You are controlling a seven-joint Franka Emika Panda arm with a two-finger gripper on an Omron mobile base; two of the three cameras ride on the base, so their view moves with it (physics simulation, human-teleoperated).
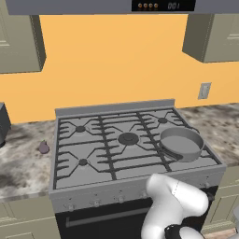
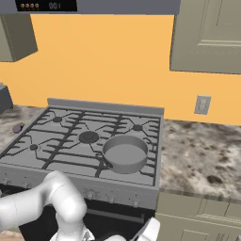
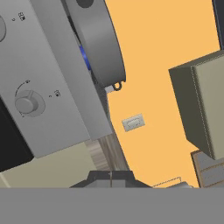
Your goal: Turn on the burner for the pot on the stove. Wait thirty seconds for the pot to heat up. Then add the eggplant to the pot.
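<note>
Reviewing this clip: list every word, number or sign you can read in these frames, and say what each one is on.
"001": light grey digits on the dark display panel above the stove, preceded by small orange dots; blurred, so my reading is uncertain.
Small markings beside the knob on the stove's front panel: too small to read.
Wall outlet: no text.

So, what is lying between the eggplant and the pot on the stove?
In the left base view, from the eggplant to the pot: bare counter, then the stove grates and its middle burner.
</note>
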